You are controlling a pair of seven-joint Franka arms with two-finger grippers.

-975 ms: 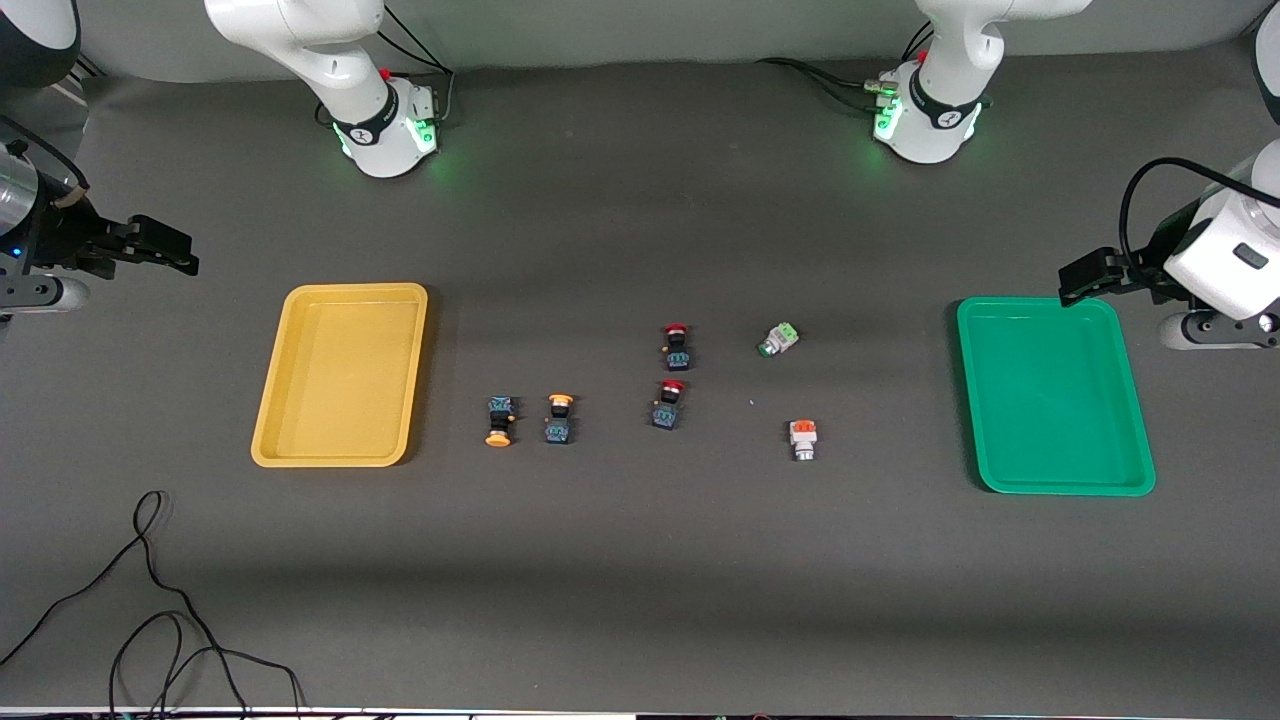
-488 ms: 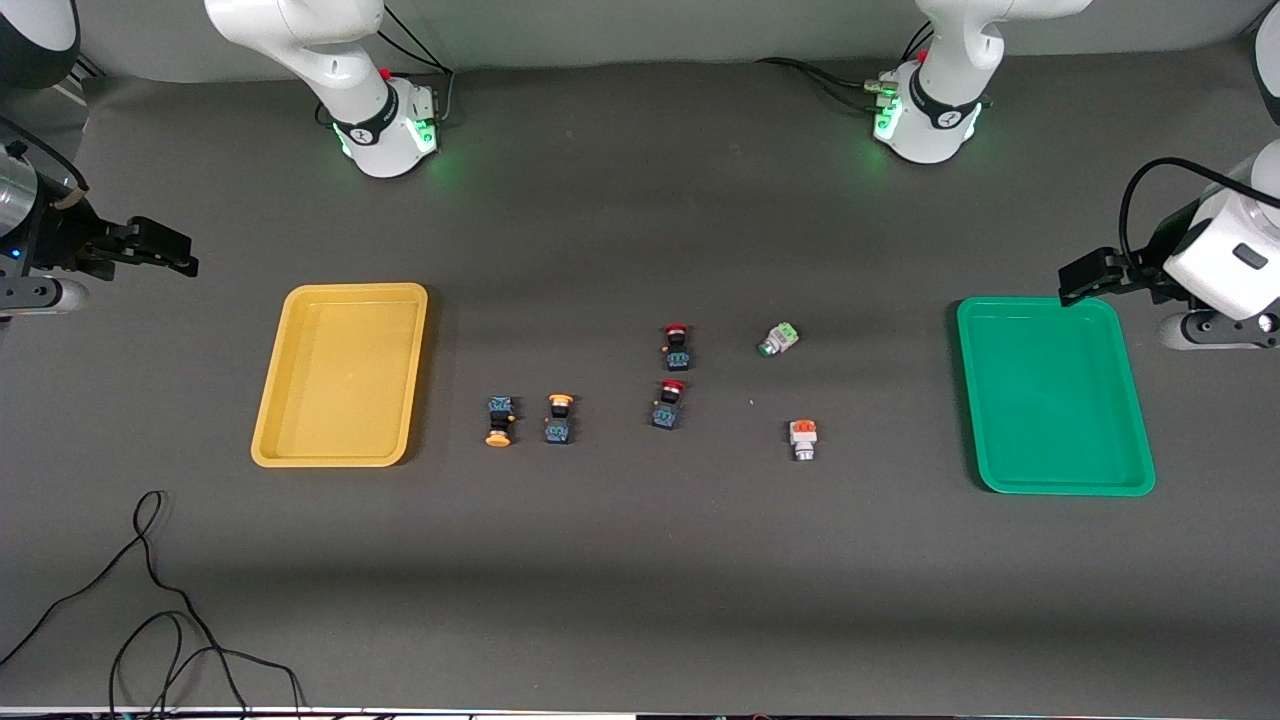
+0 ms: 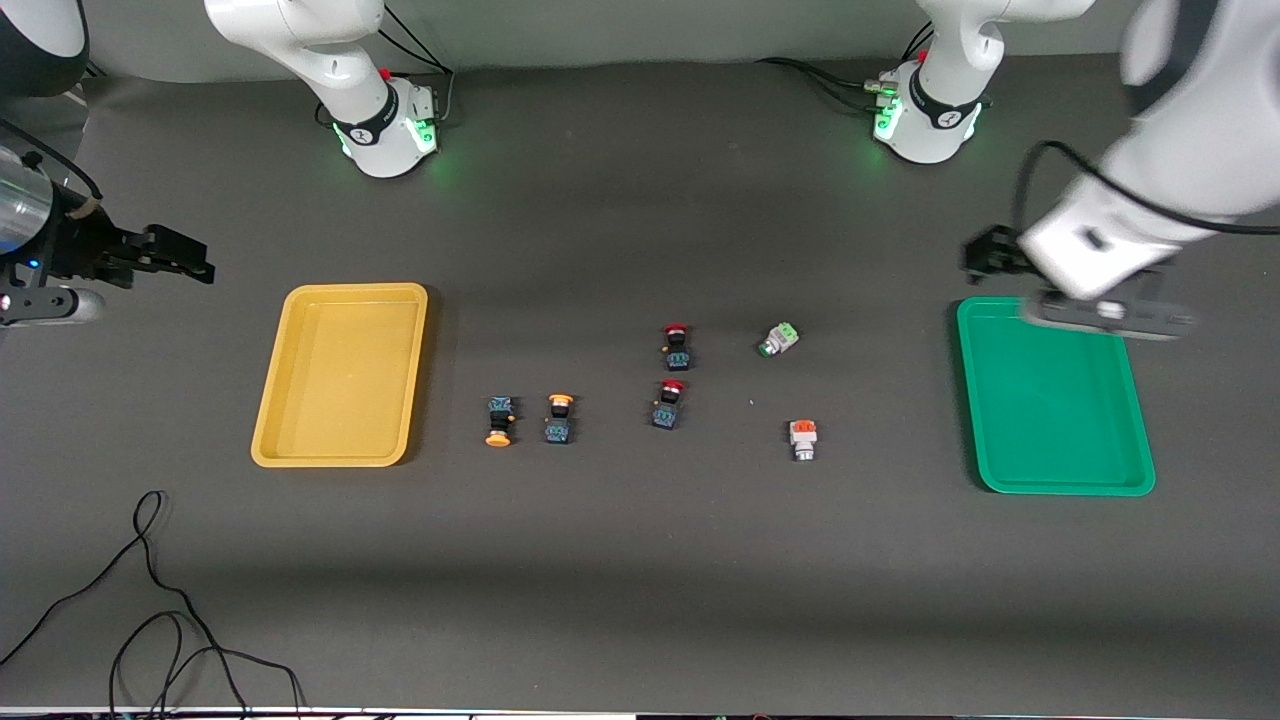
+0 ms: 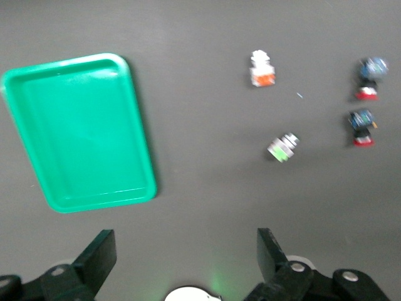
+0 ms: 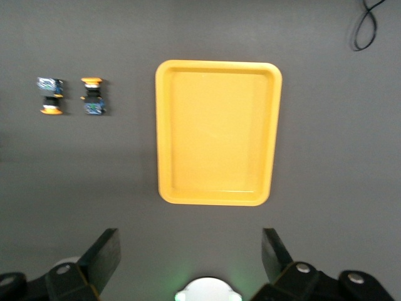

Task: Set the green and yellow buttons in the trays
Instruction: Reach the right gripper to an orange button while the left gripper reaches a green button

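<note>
Two yellow-capped buttons (image 3: 499, 421) (image 3: 559, 418) lie beside the yellow tray (image 3: 340, 375); the right wrist view shows the tray (image 5: 216, 132) and the pair (image 5: 50, 94) (image 5: 93, 96). A green-topped white button (image 3: 778, 340) (image 4: 283, 148) and an orange-topped white one (image 3: 802, 439) (image 4: 262, 69) lie toward the green tray (image 3: 1055, 400) (image 4: 78, 132). My left gripper (image 3: 985, 255) (image 4: 186, 241) hangs open and empty over the table by the green tray's corner on the bases' side. My right gripper (image 3: 185, 258) (image 5: 190, 241) hovers open and empty at the right arm's end of the table.
Two red-capped switches (image 3: 677, 346) (image 3: 668, 403) lie mid-table between the button pairs. A loose black cable (image 3: 150, 580) curls near the front camera at the right arm's end. The two arm bases (image 3: 385, 130) (image 3: 925, 120) stand along the table's edge farthest from the front camera.
The left arm has swung fast toward the table's middle, carrying its gripper past the green tray's corner. The right gripper has crept slightly toward the yellow tray. Buttons have not moved.
</note>
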